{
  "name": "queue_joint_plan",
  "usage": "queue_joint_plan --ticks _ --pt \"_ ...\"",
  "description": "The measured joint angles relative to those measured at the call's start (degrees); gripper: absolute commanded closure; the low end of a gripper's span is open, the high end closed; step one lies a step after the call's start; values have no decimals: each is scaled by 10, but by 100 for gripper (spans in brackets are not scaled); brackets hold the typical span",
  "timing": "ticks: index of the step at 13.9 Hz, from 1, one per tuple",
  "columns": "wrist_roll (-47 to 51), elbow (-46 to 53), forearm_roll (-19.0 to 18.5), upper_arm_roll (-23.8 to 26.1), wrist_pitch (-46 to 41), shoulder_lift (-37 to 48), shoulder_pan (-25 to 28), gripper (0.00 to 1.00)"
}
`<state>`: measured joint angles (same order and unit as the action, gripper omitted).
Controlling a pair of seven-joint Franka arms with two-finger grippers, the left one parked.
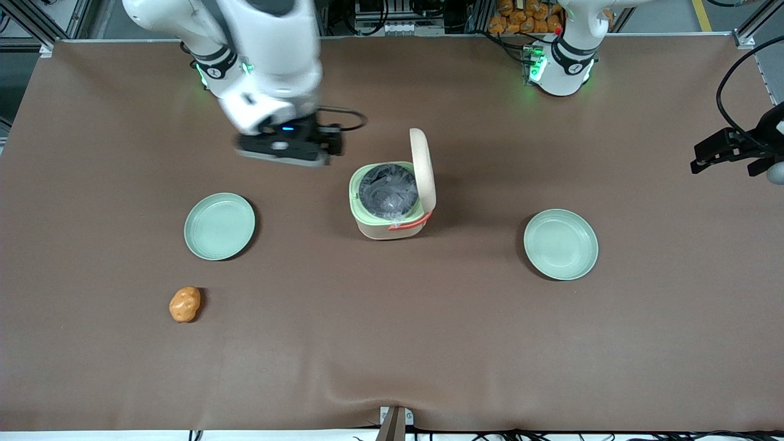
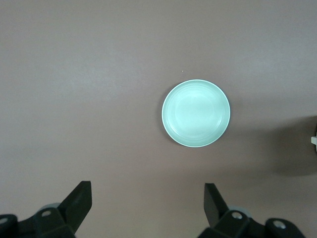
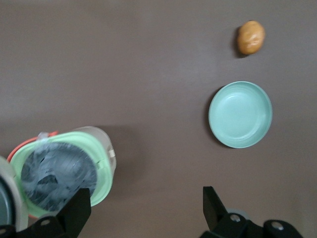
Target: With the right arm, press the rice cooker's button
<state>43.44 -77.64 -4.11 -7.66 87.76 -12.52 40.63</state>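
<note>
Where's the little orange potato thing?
The potato sits on the table toward the working arm's end, nearer the front camera than the closest plate, away from the gripper.

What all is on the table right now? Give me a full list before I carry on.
rice cooker: one, cream with pale green rim, coral-red handle and dark inner pot, mid-table, lid standing open.
plates: two, pale green; one toward the working arm's end, one toward the parked arm's end.
potato-like item: one, orange-brown, nearer the front camera than the working-end plate.
table: one, brown covering.
button: not visible in any view.
right arm: one, white.
gripper: one, black, fingers open, above the table beside the cooker, farther from the front camera than the working-end plate.
</note>
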Motion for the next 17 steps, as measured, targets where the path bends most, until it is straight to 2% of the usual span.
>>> queue_joint_plan --ticks 3,8,13,17 --pt "-57 0 6 -2 -38 47 -66 0" --pt "-240 -2 8 -3 -128 114 -174 0" --pt "-388 -65 47 -5 -135 173 -304 0" --pt "-451 -112 52 -6 -122 199 -355 0"
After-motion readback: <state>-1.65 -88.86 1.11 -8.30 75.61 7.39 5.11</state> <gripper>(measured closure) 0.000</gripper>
